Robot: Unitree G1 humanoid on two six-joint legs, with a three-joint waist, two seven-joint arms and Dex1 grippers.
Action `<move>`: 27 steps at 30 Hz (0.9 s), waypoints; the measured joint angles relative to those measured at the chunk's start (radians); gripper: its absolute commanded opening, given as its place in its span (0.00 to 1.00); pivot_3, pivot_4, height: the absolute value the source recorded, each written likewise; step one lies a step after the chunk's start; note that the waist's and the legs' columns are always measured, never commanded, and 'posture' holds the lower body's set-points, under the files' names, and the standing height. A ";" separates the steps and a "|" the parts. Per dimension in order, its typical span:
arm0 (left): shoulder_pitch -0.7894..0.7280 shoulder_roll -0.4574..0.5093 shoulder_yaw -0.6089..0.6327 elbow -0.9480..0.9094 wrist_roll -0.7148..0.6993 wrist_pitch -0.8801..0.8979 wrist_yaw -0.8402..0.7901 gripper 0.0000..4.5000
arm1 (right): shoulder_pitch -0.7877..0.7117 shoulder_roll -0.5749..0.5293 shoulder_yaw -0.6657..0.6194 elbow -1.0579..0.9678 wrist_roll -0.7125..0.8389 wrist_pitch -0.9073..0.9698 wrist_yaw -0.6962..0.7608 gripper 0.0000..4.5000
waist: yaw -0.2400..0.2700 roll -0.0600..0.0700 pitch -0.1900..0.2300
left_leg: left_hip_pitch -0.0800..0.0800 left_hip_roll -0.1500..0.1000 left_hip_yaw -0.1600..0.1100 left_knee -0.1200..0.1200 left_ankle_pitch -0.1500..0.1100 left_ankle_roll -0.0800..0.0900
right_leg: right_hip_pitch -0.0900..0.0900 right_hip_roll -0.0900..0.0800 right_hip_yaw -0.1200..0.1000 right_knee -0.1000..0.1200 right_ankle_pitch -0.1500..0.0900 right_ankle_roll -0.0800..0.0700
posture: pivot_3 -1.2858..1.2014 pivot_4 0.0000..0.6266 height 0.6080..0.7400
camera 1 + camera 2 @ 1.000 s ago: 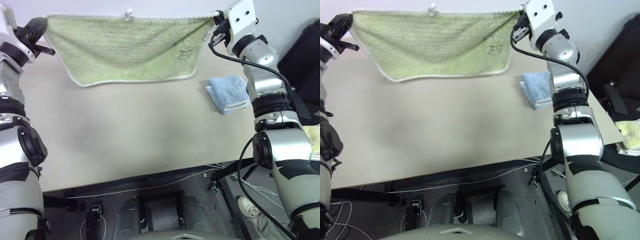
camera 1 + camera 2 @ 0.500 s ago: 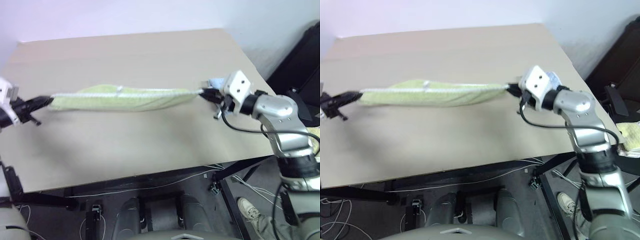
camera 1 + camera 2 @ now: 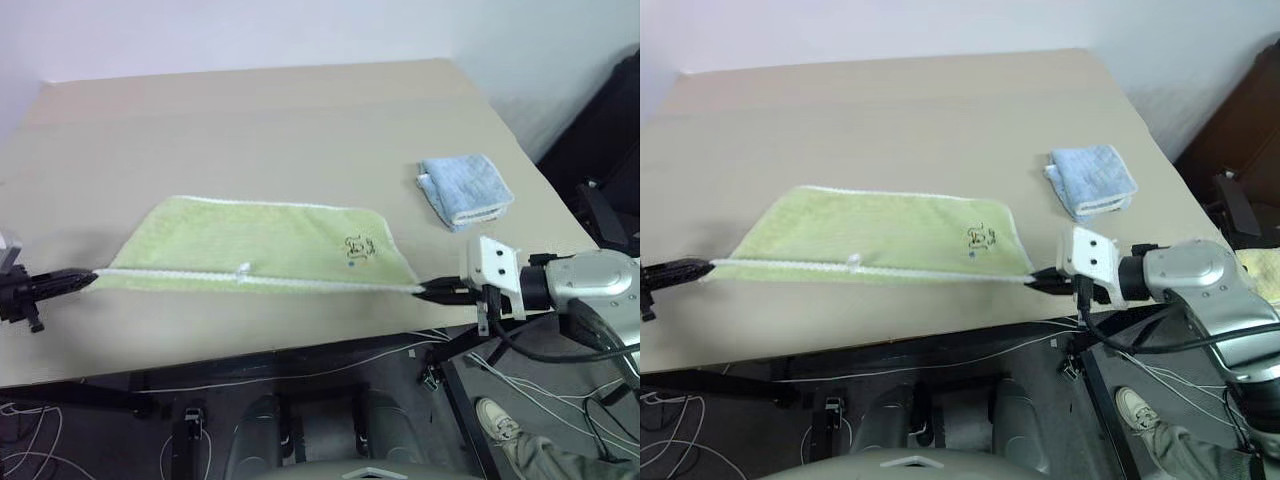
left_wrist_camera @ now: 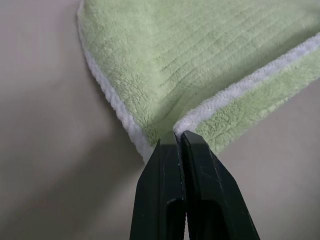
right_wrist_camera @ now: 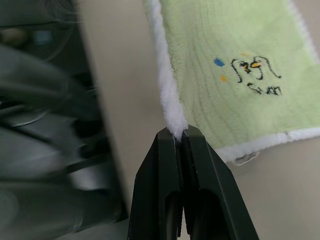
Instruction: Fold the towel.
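Both end effectors (image 4: 175, 137) (image 5: 179, 134) pinch towel (image 3: 260, 240) corners; head view adds blue towel (image 3: 464, 188)

towel (image 3: 260, 245): we see lime green, white trim, dark embroidered mark
small towel (image 3: 465, 189): light blue
table (image 3: 250, 130): beige

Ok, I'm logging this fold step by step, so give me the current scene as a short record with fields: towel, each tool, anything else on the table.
towel: lime green, spread on the table, near edge stretched taut between the two tools
left tool: shut on the towel's near left corner
right tool: shut on the towel's near right corner, at the white trim
embroidered mark: facing up, near the right end
blue towel: folded, lying apart to the right
table: beige
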 measured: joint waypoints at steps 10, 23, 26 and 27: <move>0.185 0.046 0.056 -0.116 -0.036 0.084 -0.030 0.01 | 0.118 -0.035 -0.059 -0.054 0.047 -0.025 0.056 0.00 | 0.002 0.000 0.000 | 0.000 0.000 0.001 -0.001 -0.001 0.000 | -0.004 -0.003 0.000 -0.002 0.000 -0.001 | 0.52 0.24 1.00; -0.140 0.012 -0.046 0.018 0.010 0.061 0.018 0.01 | -0.183 0.096 0.017 0.282 0.036 -0.023 0.016 0.00 | 0.003 0.000 0.000 | -0.002 -0.001 0.005 0.000 0.000 0.000 | -0.003 -0.001 0.000 -0.001 0.001 -0.001 | 0.52 0.24 1.00; -0.218 -0.012 -0.086 0.088 0.043 0.023 0.041 0.01 | -0.239 0.125 0.056 0.358 0.003 -0.044 0.013 0.00 | 0.002 0.000 0.000 | -0.003 -0.002 0.005 0.001 0.000 0.002 | -0.002 0.000 0.000 -0.001 0.001 -0.001 | 0.52 0.24 1.00; -0.252 -0.022 -0.105 0.118 0.063 -0.003 0.055 0.01 | -0.267 0.144 0.071 0.388 -0.010 -0.052 0.010 0.00 | 0.001 0.000 0.000 | -0.003 -0.002 0.005 0.001 0.001 0.003 | -0.002 0.000 0.000 0.000 0.001 -0.001 | 0.52 0.24 1.00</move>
